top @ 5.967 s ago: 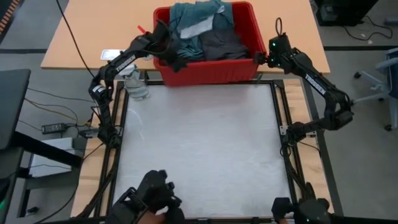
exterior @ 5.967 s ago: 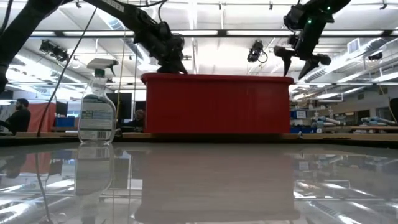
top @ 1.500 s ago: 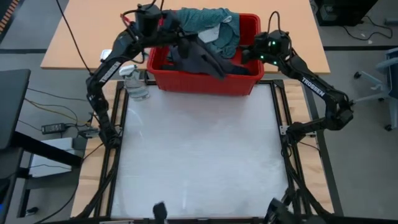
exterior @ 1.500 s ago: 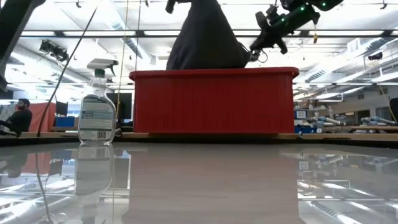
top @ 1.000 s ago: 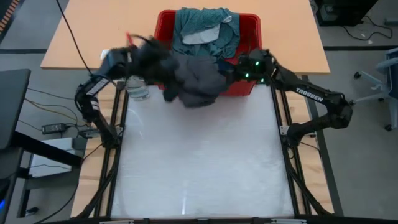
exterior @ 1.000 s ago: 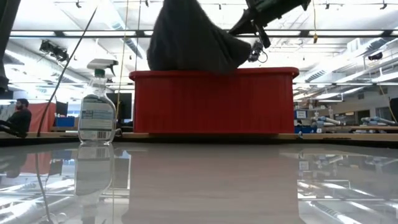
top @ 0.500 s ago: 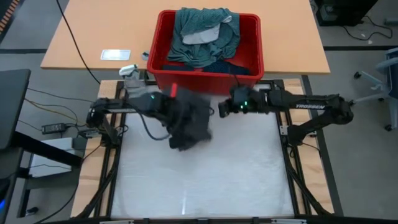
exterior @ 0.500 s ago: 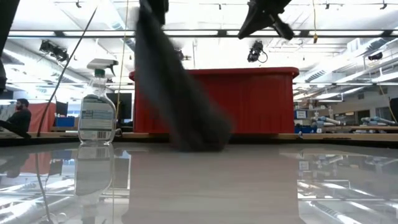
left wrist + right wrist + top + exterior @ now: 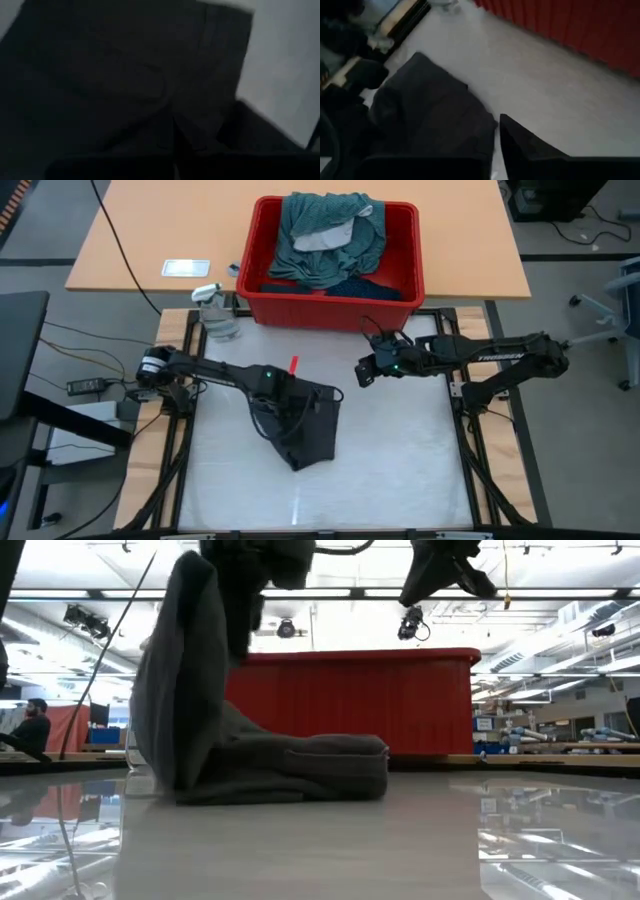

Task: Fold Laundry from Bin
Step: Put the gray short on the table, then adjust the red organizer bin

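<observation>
Now the left gripper (image 9: 272,383) pinches the dark grey piece (image 9: 305,425) mid-table; right gripper (image 9: 364,370), barely parted, hovers beside.

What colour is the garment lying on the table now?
Dark grey, plain, no pattern visible on the garment. Clearest in the high view.

The dark grey piece (image 9: 125,85) fills the left wrist view (a blur); spray bottle (image 9: 216,313) hidden in low view.

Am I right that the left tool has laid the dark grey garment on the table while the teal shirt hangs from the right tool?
Not quite: the high view shows the teal shirt in the red bin, and the right tool holds nothing. The dark grey garment is on the table, under the left tool.
</observation>
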Controlling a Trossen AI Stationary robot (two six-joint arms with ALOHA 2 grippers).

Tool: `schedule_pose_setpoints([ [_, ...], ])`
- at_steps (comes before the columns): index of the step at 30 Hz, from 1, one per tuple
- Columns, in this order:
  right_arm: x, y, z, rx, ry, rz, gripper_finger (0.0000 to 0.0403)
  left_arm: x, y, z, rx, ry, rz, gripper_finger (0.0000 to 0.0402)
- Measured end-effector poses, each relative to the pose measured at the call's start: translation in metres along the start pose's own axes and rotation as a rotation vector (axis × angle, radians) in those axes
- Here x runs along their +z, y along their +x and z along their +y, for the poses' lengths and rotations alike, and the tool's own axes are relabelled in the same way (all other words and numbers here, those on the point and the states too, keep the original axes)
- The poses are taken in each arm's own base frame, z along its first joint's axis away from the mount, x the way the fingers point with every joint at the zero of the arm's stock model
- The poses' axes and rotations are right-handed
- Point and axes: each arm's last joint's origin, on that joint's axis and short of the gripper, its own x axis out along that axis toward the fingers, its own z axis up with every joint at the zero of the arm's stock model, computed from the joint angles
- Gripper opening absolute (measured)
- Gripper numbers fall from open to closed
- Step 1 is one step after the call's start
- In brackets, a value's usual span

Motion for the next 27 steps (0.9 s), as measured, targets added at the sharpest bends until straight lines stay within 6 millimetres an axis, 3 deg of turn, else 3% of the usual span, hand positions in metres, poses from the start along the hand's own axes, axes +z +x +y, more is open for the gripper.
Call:
schedule_pose_setpoints([
  [5, -0.008, 0.001, -0.007, -0.063, -0.055, 0.092, 0.01, 0.015, 0.019, 0.0, -0.159, -0.157, -0.169, 0.0009],
  [11, -0.023, 0.008, -0.018, -0.135, -0.102, 0.192, 0.0122, 0.018, 0.012, -0.003, -0.178, -0.314, -0.191, 0.0075],
  [19, -0.036, 0.048, -0.049, -0.177, -0.125, 0.232, 0.0121, 0.015, 0.003, 0.001, -0.156, -0.398, -0.203, 0.0161],
  [22, -0.031, 0.059, -0.065, -0.18, -0.061, 0.25, 0.0121, 0.023, -0.001, 0.019, -0.137, -0.434, -0.236, 0.0174],
  [27, -0.008, 0.067, -0.091, -0.249, 0.004, 0.192, 0.0121, 0.041, -0.006, 0.072, -0.074, -0.473, -0.293, 0.0176],
])
